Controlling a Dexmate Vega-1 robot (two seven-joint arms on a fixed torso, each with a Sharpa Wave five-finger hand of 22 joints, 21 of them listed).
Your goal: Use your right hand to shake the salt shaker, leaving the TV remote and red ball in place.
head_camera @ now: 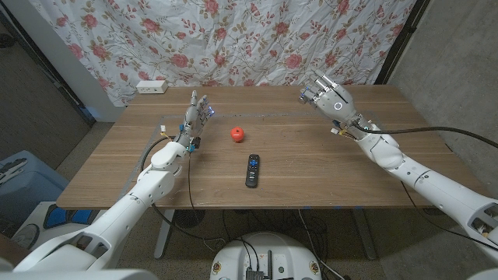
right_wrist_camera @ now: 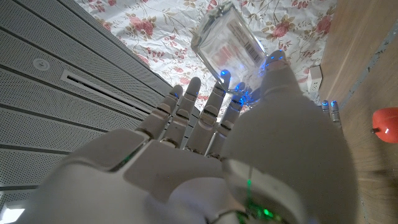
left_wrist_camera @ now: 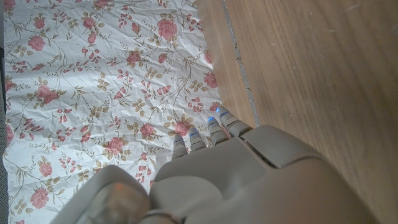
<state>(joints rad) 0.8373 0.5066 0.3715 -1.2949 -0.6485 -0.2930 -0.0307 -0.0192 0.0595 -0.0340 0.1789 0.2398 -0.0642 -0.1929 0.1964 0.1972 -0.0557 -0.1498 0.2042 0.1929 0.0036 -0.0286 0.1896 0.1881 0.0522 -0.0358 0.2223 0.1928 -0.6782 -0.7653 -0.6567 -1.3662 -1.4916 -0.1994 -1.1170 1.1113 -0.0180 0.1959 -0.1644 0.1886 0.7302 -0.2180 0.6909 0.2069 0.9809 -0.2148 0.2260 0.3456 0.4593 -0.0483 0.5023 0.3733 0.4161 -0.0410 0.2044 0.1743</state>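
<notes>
My right hand (head_camera: 331, 97) is raised over the table's back right part. In the right wrist view my right hand (right_wrist_camera: 205, 155) grips a clear glass salt shaker (right_wrist_camera: 229, 38) with a printed label, held between fingers and thumb. In the head view the hand hides most of the shaker. The red ball (head_camera: 237, 134) lies near the table's middle, and also shows as the red ball (right_wrist_camera: 385, 121). A black TV remote (head_camera: 252, 169) lies just in front of it. My left hand (head_camera: 194, 120) stands upright left of the ball, fingers apart and holding nothing.
A white power strip (head_camera: 152, 87) lies at the table's (head_camera: 327, 179) back left edge. A floral curtain (head_camera: 233, 39) hangs behind the table. My left hand (left_wrist_camera: 236, 174) points toward that curtain (left_wrist_camera: 93, 74).
</notes>
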